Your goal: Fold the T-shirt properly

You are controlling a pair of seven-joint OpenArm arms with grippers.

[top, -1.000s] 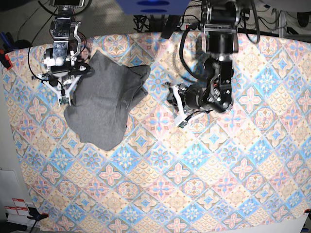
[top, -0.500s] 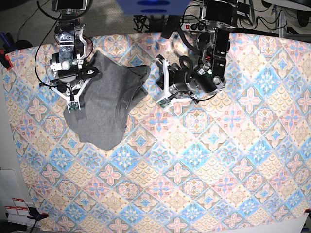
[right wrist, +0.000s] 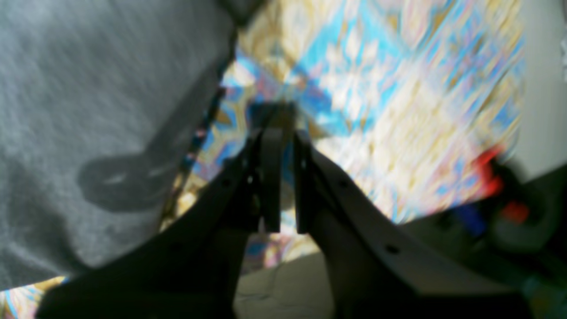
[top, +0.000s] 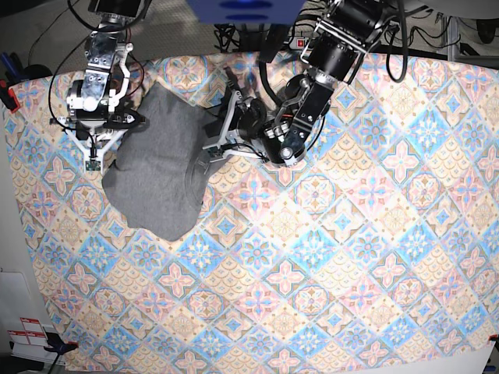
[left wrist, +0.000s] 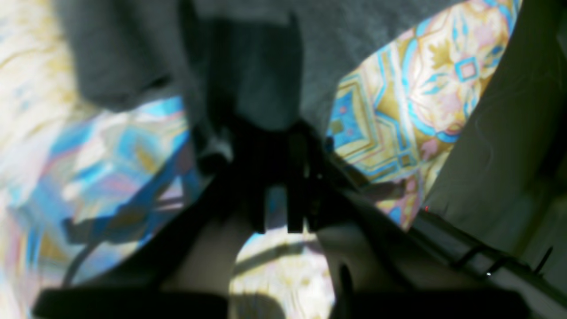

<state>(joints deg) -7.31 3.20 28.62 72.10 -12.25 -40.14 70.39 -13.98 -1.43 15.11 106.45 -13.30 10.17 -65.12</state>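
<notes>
Both arms flank the crumpled T-shirt (top: 160, 164), and the left one has swung in close.

The heather-grey T-shirt lies bunched on the patterned tablecloth (top: 327, 257) covering the desk, near its far left corner in the base view. Since half a second ago the left gripper (top: 212, 139) has moved from well right of the T-shirt to its right edge, the tips now over the fabric's fold; in the left wrist view its jaws sit nearly together with only a slit between them, and whether they pinch any cloth is too blurred to tell. The right gripper (top: 93, 160) has stayed in place and sits just beside the T-shirt's left edge, over bare tablecloth, its jaws nearly together and empty.
</notes>
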